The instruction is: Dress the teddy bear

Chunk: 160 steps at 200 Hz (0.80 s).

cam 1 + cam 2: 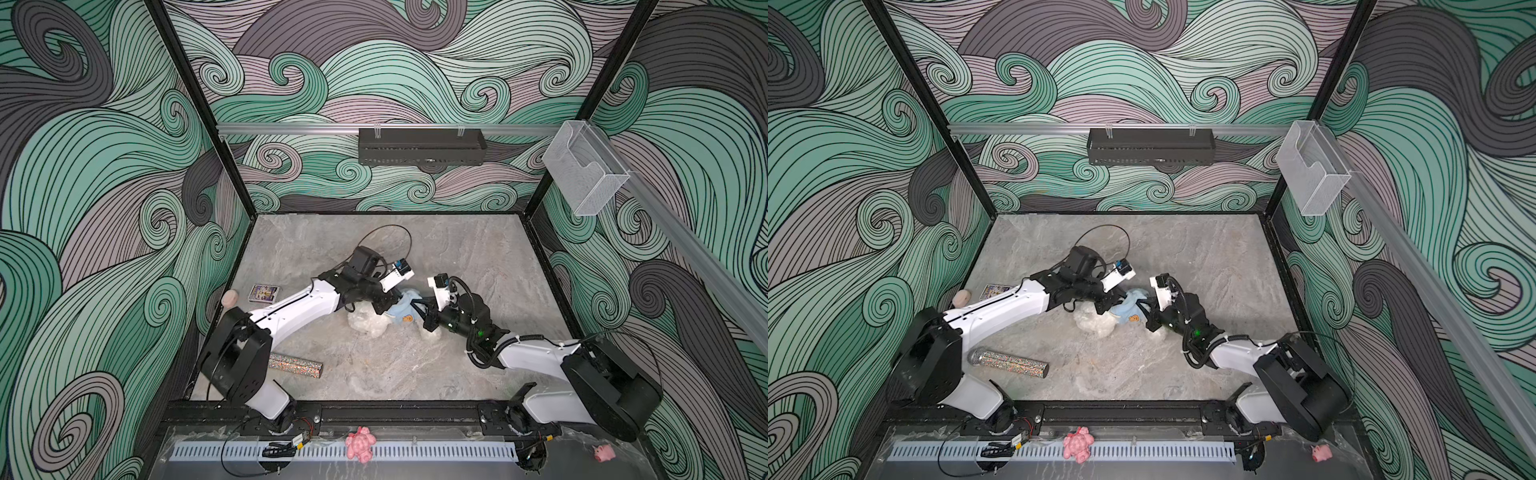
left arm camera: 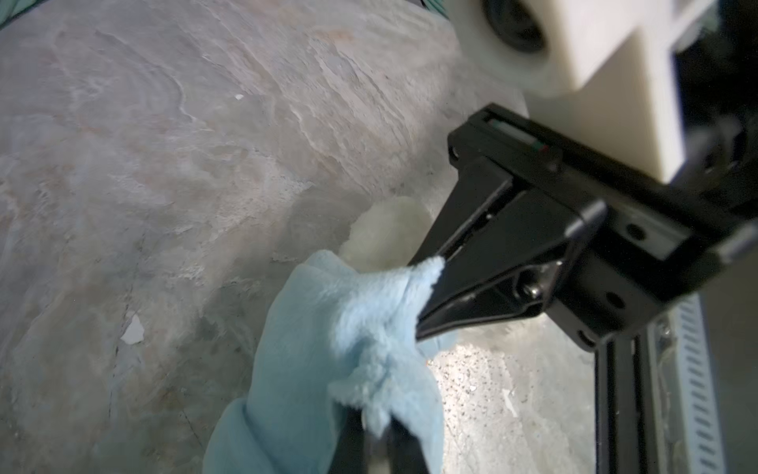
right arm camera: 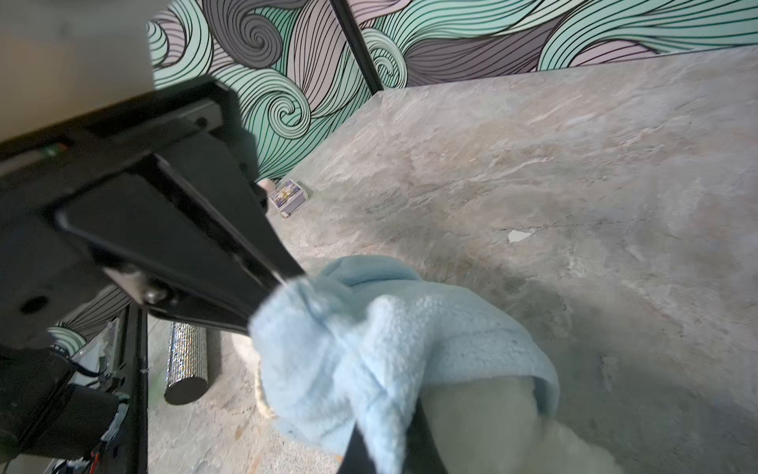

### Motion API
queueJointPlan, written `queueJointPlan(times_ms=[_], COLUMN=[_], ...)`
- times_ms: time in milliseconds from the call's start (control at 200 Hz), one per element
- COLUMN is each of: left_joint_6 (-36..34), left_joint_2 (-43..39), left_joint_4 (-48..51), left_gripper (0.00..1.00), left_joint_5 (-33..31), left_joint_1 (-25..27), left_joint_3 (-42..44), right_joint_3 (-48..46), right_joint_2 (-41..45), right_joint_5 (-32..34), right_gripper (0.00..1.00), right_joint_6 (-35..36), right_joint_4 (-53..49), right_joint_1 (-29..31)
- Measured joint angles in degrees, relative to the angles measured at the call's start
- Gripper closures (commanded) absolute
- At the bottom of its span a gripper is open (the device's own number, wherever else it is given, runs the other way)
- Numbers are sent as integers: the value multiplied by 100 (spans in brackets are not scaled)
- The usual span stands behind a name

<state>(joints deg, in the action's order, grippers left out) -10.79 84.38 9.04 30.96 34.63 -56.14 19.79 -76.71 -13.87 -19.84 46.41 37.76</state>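
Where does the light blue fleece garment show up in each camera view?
In a top view: blue garment mid-table, between left gripper and right gripper.
In a top view: same spot.
Left wrist: pinched by the right gripper.
Right wrist: pinched by the left gripper.
Shared landmark: teddy bear, white fur beside the garment.

Walls [image 1: 83, 208] are all swirly wave wallpaper in teal, grey and lilac, with black frame posts [image 1: 199, 104] in the corners. The table top [image 1: 457, 249] is grey marble-look. There's a black tray [image 1: 419, 145] on the back silver rail [image 1: 291, 129], and a silver-white mesh holder [image 1: 582, 174] on the right.
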Motion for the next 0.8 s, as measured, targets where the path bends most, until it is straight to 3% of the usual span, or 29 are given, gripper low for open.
queueJointPlan(times_ms=[240,360,420,515,655,800], left_joint_6=[2625,3265,3174,2420,1043,-4], left_joint_2=[-931,-979,-1025,-1110,-1108,-1110], left_joint_4=[-2411,-2787,-2603,-1718,-356,549], left_gripper=[100,100,100,100,76,66], left_joint_5=[645,719,715,603,240,-170], left_joint_1=[-507,-619,-616,-601,-479,-404], left_joint_3=[1224,1513,1502,1270,789,518], right_joint_3=[-195,-195,-192,-184,-94,-92], right_joint_2=[352,289,251,254,291,310], right_joint_5=[361,361,330,199,-50,-223], right_gripper=[100,100,100,100,100,100], right_joint_6=[-184,-190,-166,17,535,1023], right_joint_4=[463,527,527,455,107,-402], right_joint_1=[92,114,122,125,120,13])
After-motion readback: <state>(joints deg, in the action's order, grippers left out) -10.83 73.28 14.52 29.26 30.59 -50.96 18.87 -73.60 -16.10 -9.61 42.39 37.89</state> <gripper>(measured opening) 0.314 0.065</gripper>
